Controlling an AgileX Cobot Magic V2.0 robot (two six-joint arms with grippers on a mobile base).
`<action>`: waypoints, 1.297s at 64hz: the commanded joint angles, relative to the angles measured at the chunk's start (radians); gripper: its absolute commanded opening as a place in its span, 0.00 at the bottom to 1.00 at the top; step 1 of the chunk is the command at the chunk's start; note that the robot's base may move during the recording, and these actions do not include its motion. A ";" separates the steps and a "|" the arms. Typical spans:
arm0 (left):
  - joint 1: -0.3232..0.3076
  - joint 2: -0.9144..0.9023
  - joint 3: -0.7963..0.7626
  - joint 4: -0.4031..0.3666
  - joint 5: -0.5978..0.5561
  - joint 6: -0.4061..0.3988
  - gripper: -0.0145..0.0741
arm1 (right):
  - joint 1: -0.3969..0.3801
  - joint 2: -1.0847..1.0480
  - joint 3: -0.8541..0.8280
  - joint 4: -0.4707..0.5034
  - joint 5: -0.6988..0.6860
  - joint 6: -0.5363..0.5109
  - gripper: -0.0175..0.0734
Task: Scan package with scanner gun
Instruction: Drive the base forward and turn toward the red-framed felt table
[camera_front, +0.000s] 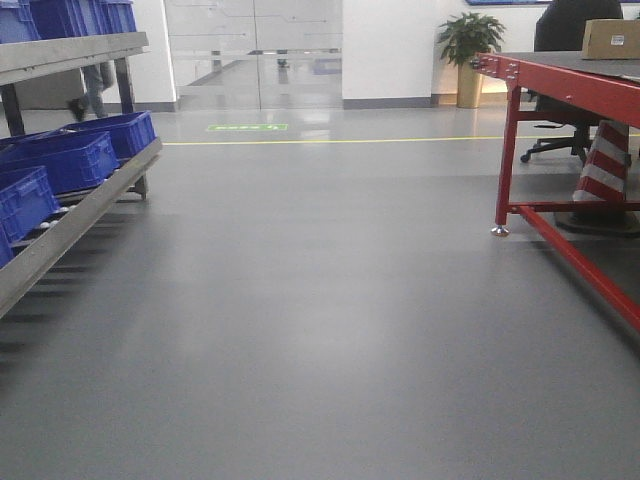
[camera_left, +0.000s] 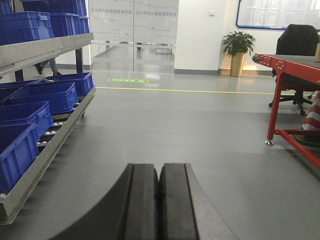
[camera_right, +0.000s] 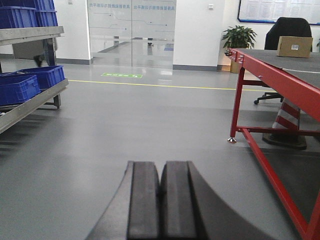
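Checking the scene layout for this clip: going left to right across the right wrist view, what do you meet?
From the left: blue crates → green floor marking → potted plant → package.

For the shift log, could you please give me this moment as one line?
left gripper: shut, empty | right gripper: shut, empty | package: on red table, untouched | scanner gun: not in view

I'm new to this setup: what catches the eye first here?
The red-framed table on the right, a tan package at its far end, and blue crates on the rack at left. In the wrist views the left gripper and right gripper are shut above grey floor.
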 joint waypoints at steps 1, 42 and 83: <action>0.002 -0.004 -0.004 -0.007 -0.015 0.003 0.04 | -0.001 -0.003 0.000 0.002 -0.015 -0.003 0.01; 0.002 -0.004 -0.004 -0.007 -0.015 0.003 0.04 | -0.001 -0.003 0.000 0.002 -0.015 -0.003 0.01; 0.002 -0.004 -0.004 -0.007 -0.015 0.003 0.04 | -0.001 -0.003 0.000 0.002 -0.015 -0.003 0.01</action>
